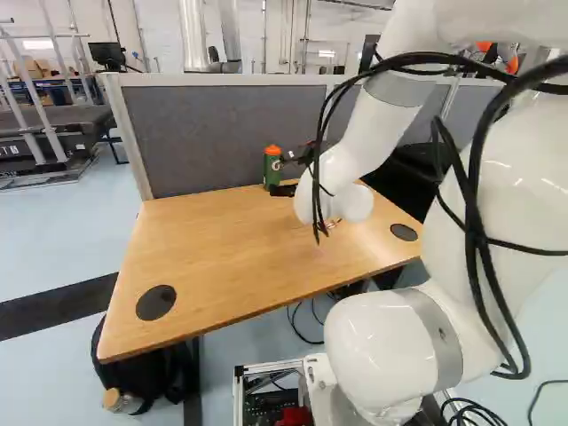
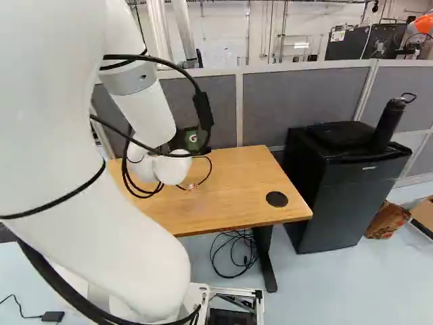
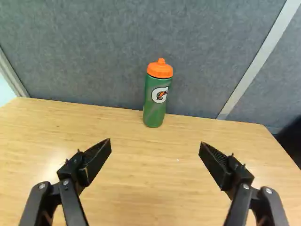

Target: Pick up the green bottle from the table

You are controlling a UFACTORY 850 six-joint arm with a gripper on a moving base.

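Observation:
In the left base view my gripper (image 1: 286,175) is at the table's far side, its dark fingers close to the green bottle (image 1: 272,170) in that view. The wrist view shows the gripper (image 3: 155,143) wide open with nothing between its fingers. Ahead of the fingertips, roughly in line with the middle of the gap, the green bottle (image 3: 155,101) with its orange lid stands upright on the wooden table (image 3: 155,174), near the far edge. Part of the bottle (image 2: 193,139) also shows in the right base view, behind the arm's cables.
A grey partition (image 1: 222,133) rises directly behind the table and bottle. Right of the table stands a black fridge (image 2: 338,189) with a dark flask (image 2: 389,122) on top. Black cables hang along my arm. A backpack (image 1: 146,373) lies under the table's left near corner.

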